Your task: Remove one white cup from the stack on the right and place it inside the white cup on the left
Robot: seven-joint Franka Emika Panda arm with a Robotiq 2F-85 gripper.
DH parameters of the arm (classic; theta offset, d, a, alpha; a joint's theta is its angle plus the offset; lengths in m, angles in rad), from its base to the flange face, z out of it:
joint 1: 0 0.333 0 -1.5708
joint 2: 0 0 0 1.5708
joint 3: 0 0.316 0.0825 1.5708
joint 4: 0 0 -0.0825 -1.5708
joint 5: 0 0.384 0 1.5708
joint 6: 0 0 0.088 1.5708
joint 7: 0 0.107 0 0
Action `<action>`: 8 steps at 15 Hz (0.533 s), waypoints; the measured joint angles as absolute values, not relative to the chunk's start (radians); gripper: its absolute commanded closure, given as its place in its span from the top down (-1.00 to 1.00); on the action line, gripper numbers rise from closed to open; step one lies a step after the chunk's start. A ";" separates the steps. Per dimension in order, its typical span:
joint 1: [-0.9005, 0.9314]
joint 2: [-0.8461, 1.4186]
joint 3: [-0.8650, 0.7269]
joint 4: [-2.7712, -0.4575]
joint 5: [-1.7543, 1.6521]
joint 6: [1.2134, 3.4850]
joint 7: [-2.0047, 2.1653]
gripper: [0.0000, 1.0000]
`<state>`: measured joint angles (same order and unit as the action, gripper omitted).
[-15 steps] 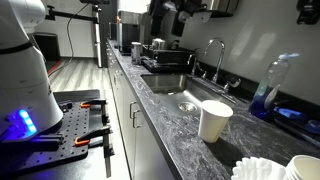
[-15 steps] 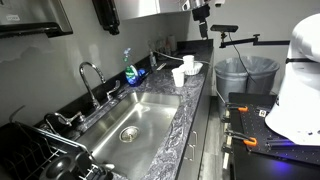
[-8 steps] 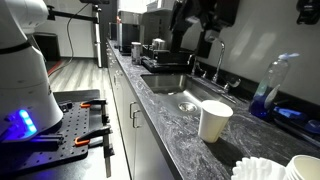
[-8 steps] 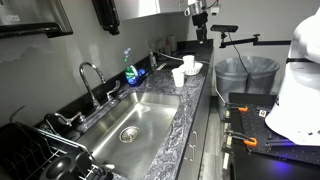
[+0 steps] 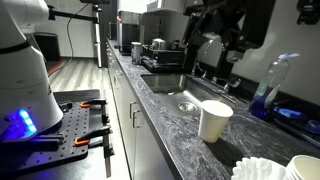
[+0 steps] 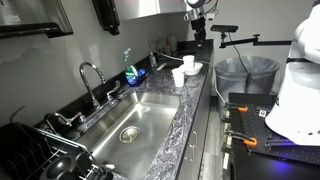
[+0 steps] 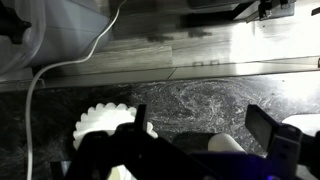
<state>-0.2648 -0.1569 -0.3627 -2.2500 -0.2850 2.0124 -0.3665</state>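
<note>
A single white cup (image 5: 215,120) stands on the dark stone counter, and it also shows in the other exterior view (image 6: 178,76). The stack of white cups (image 5: 305,168) is at the frame's lower right corner; it also shows in an exterior view (image 6: 189,64). My gripper (image 5: 222,55) hangs in the air above the counter, high over the cups, and shows in the other exterior view (image 6: 198,20). In the wrist view the gripper (image 7: 205,125) is open and empty. A white cup (image 7: 225,143) shows below, between the fingers. I cannot tell which cup it is.
A pile of white coffee filters (image 5: 258,170) lies beside the cups, and it also shows in the wrist view (image 7: 105,122). A steel sink (image 6: 135,120) with a faucet (image 5: 215,55) is set in the counter. A blue soap bottle (image 5: 268,90) stands by the wall.
The gripper has moved along the counter from over the sink area towards the cups and has come somewhat lower. The cups have not moved.
</note>
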 measured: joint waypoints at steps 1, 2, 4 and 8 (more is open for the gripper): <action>-0.265 -0.158 -0.362 -2.250 -0.285 2.012 -0.366 1.00; -0.265 -0.158 -0.362 -2.250 -0.285 2.012 -0.366 1.00; -0.266 -0.156 -0.361 -2.250 -0.282 2.012 -0.367 1.00; -0.268 -0.122 -0.369 -2.240 -0.199 2.042 -0.438 1.00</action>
